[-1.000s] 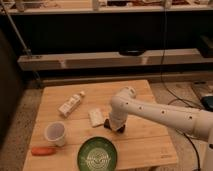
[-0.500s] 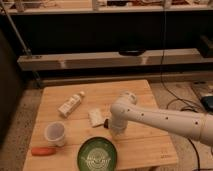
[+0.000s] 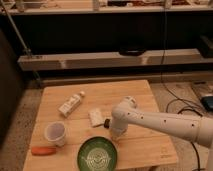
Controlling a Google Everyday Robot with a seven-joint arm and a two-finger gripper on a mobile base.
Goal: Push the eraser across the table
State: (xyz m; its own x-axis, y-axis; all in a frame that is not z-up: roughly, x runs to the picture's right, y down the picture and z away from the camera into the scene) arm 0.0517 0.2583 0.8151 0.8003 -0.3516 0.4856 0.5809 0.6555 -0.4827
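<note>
The eraser is a small black block on the light wooden table, just right of a white rectangular block. My gripper hangs down from the white arm that comes in from the right. It sits right next to the eraser, on its right and slightly nearer the front edge, and partly covers it. Whether it touches the eraser cannot be told.
A green patterned bowl sits at the front edge just below the gripper. A white cup and an orange carrot are at the front left. A small white bottle lies left of centre. Dark shelving stands behind the table.
The gripper has shifted a little toward the table's front edge, and the black eraser now shows at its left side. The other objects have not moved.
</note>
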